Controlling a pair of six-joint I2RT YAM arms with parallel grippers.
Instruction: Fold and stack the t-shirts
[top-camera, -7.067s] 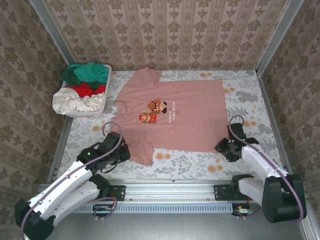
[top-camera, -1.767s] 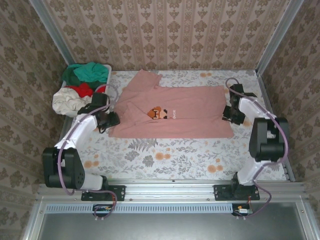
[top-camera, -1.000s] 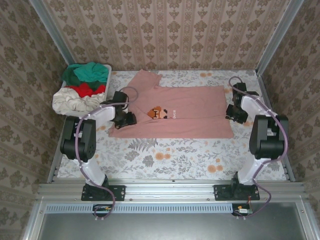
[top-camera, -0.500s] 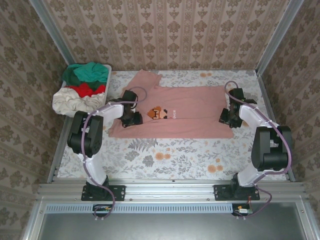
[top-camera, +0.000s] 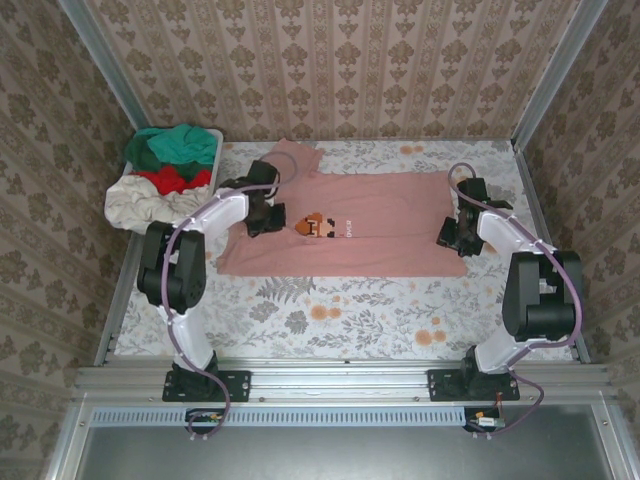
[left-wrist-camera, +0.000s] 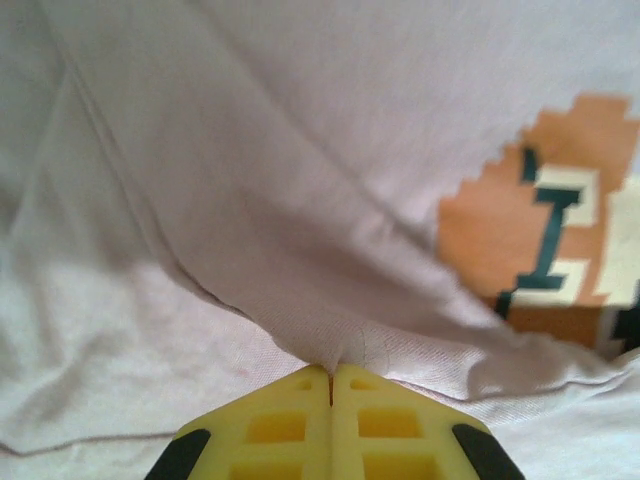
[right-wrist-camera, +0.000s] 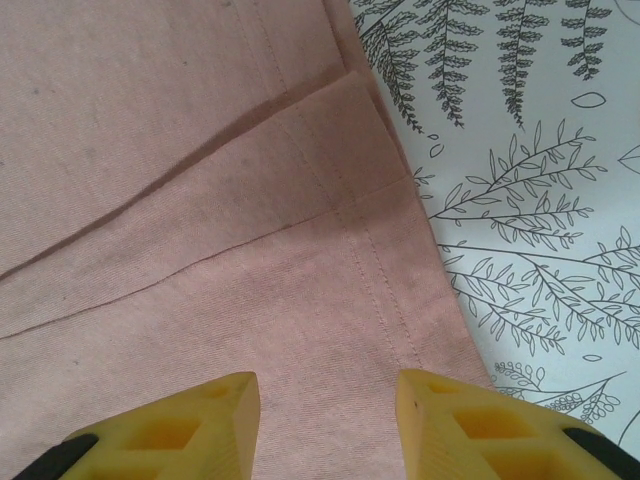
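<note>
damask wallpaper walls (top-camera: 340, 60), floral tablecloth (top-camera: 350, 310)

The white lettering (top-camera: 344, 231) beside the pixel print (top-camera: 314, 225) on the pink t-shirt (top-camera: 390, 235) reads "OVER".

Folded pink t-shirt (top-camera: 390, 240) on table (top-camera: 400, 310)

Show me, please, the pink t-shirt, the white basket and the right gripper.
pink t-shirt (top-camera: 385, 235): top external view, plain cloth near its middle.
white basket (top-camera: 215, 145): top external view, its right rim.
right gripper (right-wrist-camera: 322, 400): right wrist view, midway between the yellow fingertips.
</note>
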